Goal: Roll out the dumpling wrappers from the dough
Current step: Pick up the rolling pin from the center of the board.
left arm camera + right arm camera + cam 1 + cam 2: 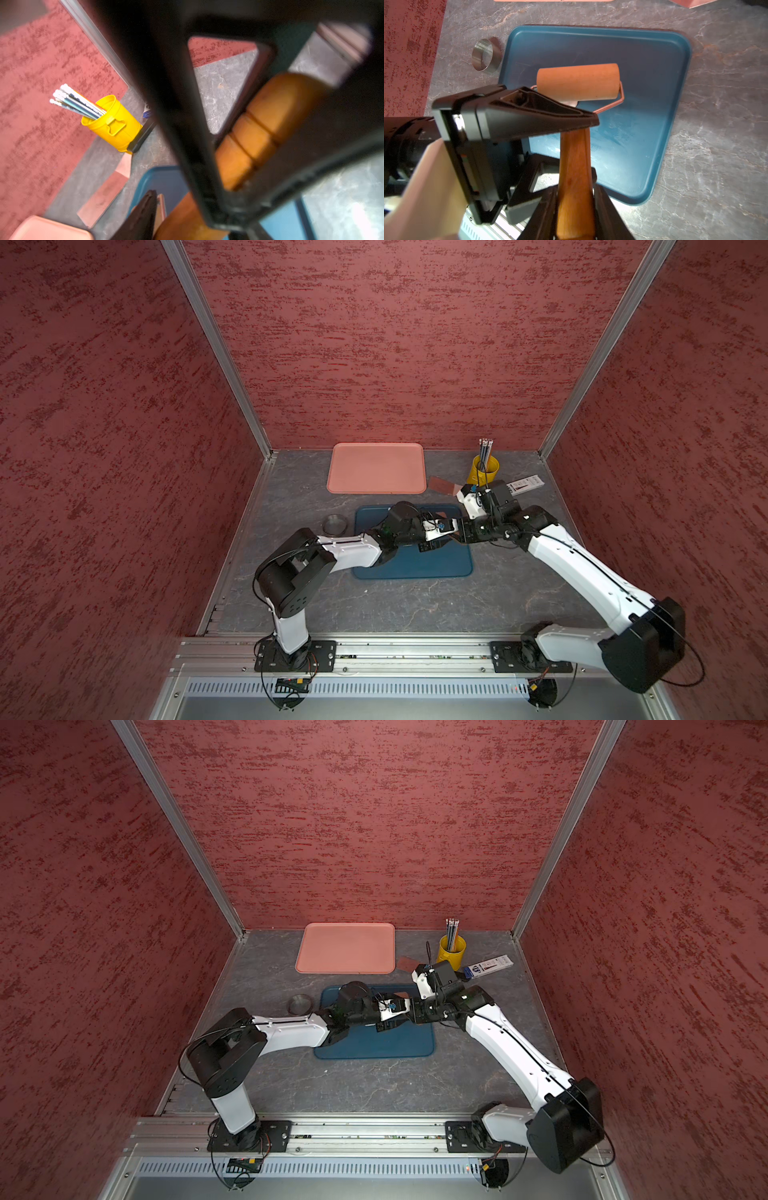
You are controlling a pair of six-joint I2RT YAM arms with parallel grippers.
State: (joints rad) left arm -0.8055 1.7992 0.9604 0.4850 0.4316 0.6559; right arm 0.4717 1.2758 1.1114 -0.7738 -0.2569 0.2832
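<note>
A wooden roller (578,82) with a copper wire bracket hangs over the blue tray (643,62), and a sliver of it shows in a top view (439,514). My right gripper (574,193) is shut on the far end of its handle (574,162). My left gripper (589,149) reaches in from the other side. Its fingers (529,110) sit on either side of the same handle near the bracket, closing on it. Both grippers meet over the tray's right half (457,533). A bit of the dough shows from behind the roller, and the dumpling wrappers show in no view; the rest of the tray's visible floor holds only a pale smear.
A pink tray (376,468) lies at the back. A steel ring cutter (335,524) sits left of the blue tray (415,568). At the back right are a yellow cup of pencils (484,470), a pencil box (525,485) and a pink card (442,485).
</note>
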